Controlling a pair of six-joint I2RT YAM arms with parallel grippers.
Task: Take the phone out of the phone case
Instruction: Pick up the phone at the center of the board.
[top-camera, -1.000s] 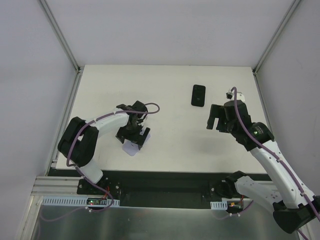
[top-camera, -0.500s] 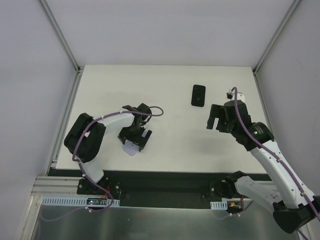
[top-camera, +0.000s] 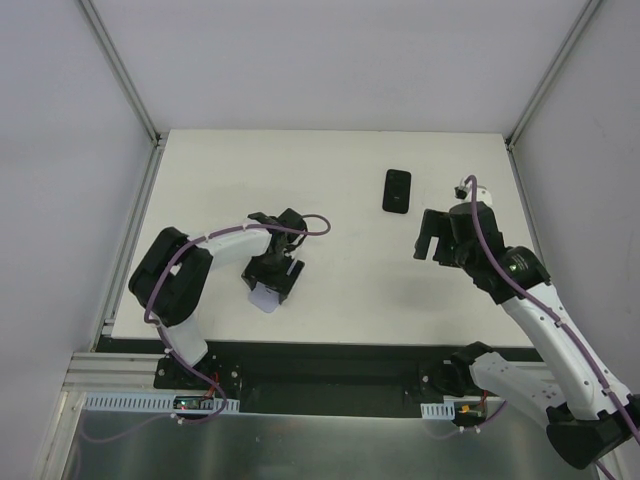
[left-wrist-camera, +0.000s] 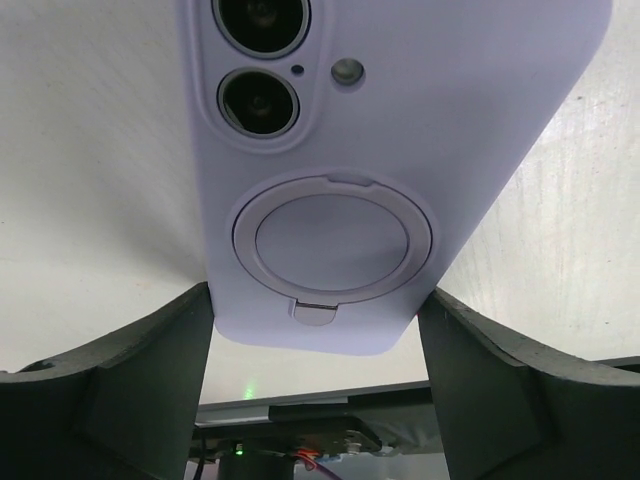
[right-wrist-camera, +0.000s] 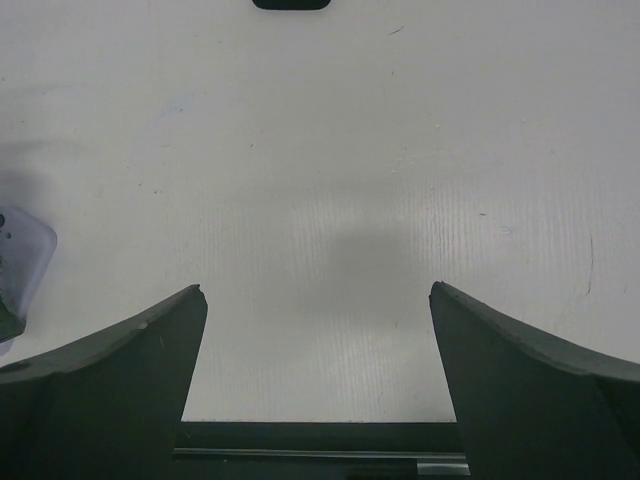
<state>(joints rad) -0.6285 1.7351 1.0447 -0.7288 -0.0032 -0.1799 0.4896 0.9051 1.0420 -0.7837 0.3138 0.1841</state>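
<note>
As left gripper (left-wrist-camera: 318, 295) clasps it, phone case (left-wrist-camera: 420, 120) rests.

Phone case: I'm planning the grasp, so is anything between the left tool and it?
Nothing visible. The lilac phone case lies camera side up on the table, directly between the left tool's fingers.

My black two-finger left gripper (top-camera: 270, 285) pointed straight down, fingers parted, its white arm folded behind it; my black right gripper (right-wrist-camera: 315, 290) hovered, jaws spread wide.
</note>
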